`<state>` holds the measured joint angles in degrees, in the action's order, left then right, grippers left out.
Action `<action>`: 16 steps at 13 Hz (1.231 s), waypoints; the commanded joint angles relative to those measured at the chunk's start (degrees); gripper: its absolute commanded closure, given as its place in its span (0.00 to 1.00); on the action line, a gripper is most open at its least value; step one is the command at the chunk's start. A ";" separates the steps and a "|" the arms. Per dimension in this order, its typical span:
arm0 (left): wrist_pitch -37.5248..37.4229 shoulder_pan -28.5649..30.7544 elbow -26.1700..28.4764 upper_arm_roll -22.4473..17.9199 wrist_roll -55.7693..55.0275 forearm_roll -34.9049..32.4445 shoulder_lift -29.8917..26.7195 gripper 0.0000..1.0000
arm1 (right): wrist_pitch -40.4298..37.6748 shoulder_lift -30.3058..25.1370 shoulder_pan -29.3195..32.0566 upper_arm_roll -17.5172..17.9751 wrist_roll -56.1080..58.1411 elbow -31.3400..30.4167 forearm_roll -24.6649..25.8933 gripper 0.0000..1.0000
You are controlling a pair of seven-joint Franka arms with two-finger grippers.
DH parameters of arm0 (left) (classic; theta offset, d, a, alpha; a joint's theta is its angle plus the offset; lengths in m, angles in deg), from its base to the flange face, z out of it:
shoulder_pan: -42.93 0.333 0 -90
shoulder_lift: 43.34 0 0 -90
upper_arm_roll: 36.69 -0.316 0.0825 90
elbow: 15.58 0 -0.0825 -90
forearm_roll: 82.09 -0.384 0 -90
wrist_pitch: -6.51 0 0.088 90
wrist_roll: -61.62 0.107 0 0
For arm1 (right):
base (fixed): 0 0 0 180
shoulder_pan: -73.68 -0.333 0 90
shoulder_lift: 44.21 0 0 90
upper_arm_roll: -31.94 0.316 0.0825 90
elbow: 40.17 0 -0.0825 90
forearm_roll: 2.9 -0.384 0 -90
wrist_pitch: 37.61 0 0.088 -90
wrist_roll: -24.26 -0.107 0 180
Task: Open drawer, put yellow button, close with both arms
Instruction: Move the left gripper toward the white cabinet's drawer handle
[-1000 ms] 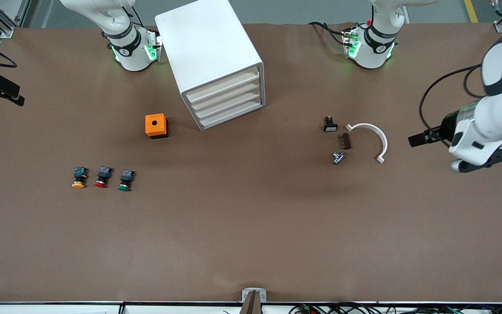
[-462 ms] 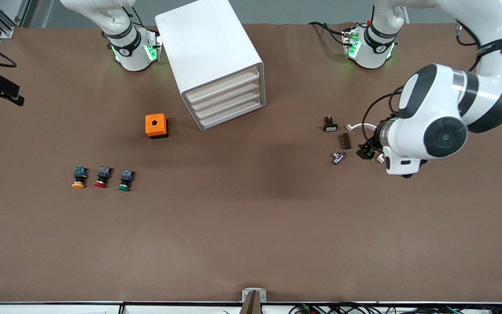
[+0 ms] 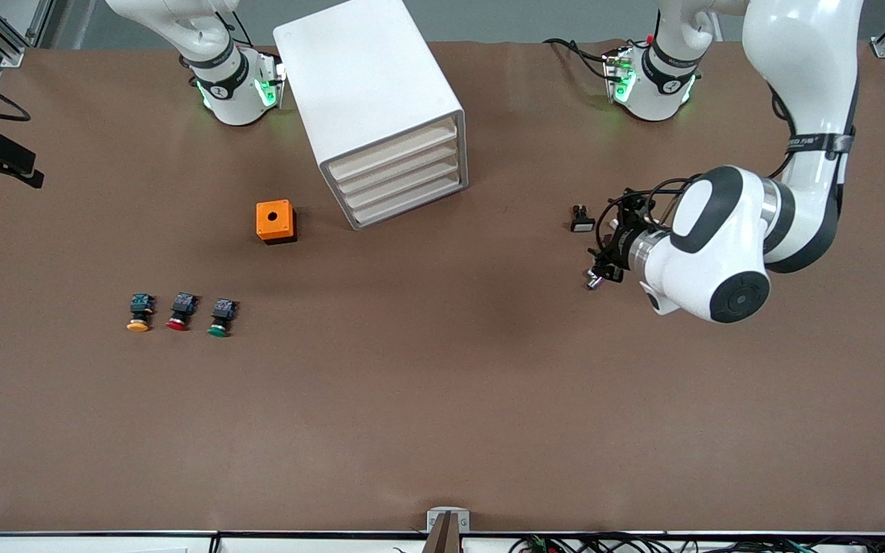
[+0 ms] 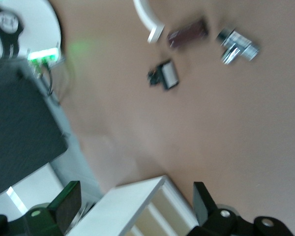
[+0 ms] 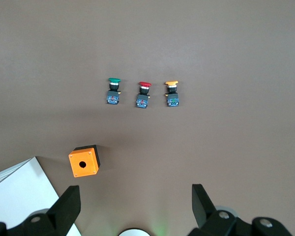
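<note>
Drawer (image 3: 391, 150) shut, yellow button (image 3: 138, 313) untouched; left gripper (image 4: 132, 204) jaws wide over small parts, apparently blurred mid-swing, well clear of them; right gripper (image 5: 132, 202) jaws wide.

The left arm (image 3: 727, 253) now reaches in from its end of the table (image 3: 442, 430), its open left gripper (image 4: 135, 209) hanging over the small parts, hiding the white curved piece (image 4: 146, 17).

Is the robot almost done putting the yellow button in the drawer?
No, it has hardly begun. The drawer is shut. The yellow button lies on the table beside the red one. The left gripper, open, hangs over small parts; the right gripper waits, open. Opening, loading and closing remain.
</note>
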<state>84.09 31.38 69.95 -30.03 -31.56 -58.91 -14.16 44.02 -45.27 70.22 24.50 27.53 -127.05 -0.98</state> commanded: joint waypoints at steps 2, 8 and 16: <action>-2.08 -0.65 -1.94 0.11 -14.94 9.76 7.45 0.00 | -0.59 2.90 0.64 0.14 1.21 1.19 -0.34 0.00; 0.20 -11.54 -5.72 -0.07 -36.61 20.92 13.44 0.00 | 1.58 14.76 3.97 -0.12 1.38 -0.04 0.10 0.00; 11.98 -22.18 -6.60 -0.16 -41.80 32.11 14.68 0.39 | 36.90 17.75 7.40 -0.12 1.29 -22.09 5.29 0.00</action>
<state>95.61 11.01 65.40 -29.61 -71.07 -28.21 -0.75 75.22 -27.41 76.22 23.76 28.35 -144.75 3.01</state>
